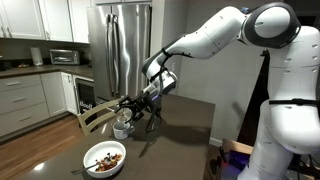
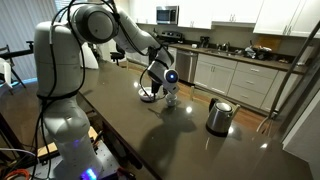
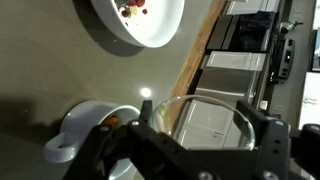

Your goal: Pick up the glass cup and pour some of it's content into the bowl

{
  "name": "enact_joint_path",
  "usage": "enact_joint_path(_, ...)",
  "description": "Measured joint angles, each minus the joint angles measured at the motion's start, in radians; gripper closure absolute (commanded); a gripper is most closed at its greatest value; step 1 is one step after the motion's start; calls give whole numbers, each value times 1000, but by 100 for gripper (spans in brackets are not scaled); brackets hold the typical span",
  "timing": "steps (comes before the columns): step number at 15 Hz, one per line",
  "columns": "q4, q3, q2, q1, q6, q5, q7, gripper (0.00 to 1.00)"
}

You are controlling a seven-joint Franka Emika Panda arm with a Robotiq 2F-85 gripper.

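- We judge the step in hand to be the lift: the gripper [image 3: 203,156] holds the glass up, beside the mug, and there is food in the mug.
- In the wrist view the fingers [image 3: 268,140] stand on either side of the glass rim, close against it. The pads already press on the wall.
- The glass is held above the table [image 3: 40,70] just beside the mug [image 3: 88,125]. Its base has left the surface. Its content is too faint for us to make out.
- The bowl [image 3: 152,36] lies apart from the glass on the same table, with dark bits inside. In an exterior view it sits nearer the table edge [image 1: 105,171] than the gripper [image 1: 136,103].
- Next, as we read it, the grip must stay firm without sliding on the smooth wall. Then a straight lift should clear the mug before any sideways travel.
- After that the glass must go over the bowl's middle and tilt slowly, since only some of the content should go in.
- The mug stands so close that a finger could nudge it during the lift, so we would watch that side.
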Motion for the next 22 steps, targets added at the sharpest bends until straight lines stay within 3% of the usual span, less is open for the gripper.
enact_joint_path(2, 0, 1, -4, 0, 0, 0, -1, 16)
enact_joint_path(3, 0, 1, -4, 0, 0, 0, -1, 41)
enact_joint_path(14, 0, -20, 6, -30, 1, 0, 148, 41)
enact_joint_path(22, 0, -44, 5, -68, -95, -105, 435, 41)
